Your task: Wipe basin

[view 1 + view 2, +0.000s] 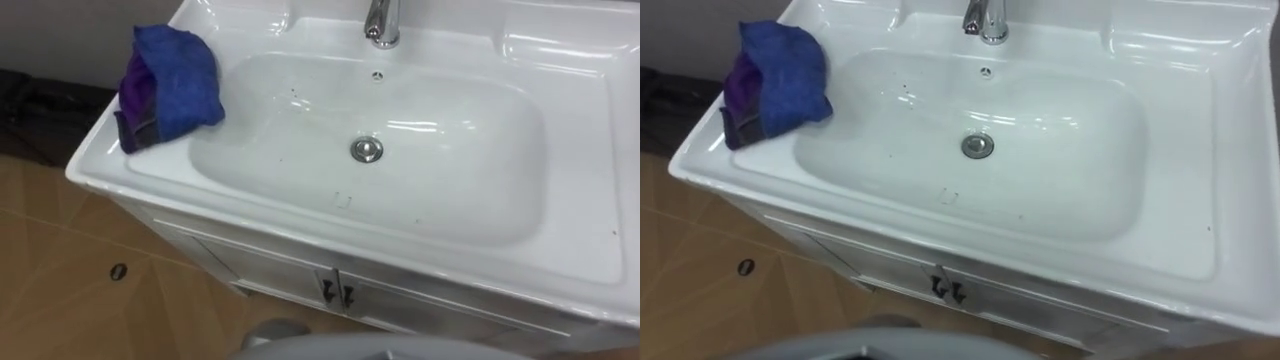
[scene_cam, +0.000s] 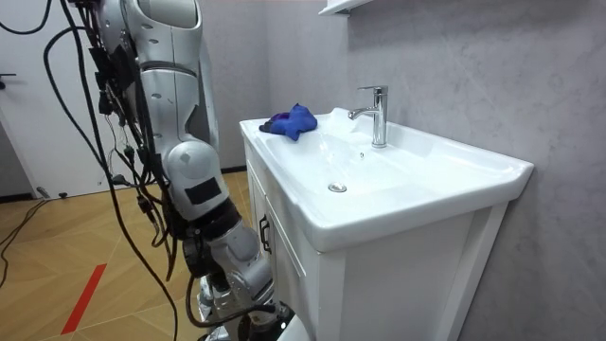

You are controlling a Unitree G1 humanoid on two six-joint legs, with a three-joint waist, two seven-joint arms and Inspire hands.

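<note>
Left eye view, cloth: blue and purple cloth (image 1: 168,85) bunched in the upper left, sitting on the basin (image 1: 585,200) rim.
Left eye view, middle: drain (image 1: 367,150) mid-frame, tap (image 1: 382,22) at the top edge.
Right eye view: same layout, cabinet handles (image 1: 949,289) near the bottom.
Room view: robot stands at the left, right by the cabinet (image 2: 379,284).
Fingers: can't tell their state, or how they sit relative to the cloth.

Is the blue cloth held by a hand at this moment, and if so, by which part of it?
No, it is not held. The blue cloth lies crumpled on the left rim of the basin, and nothing grips or touches it.
</note>
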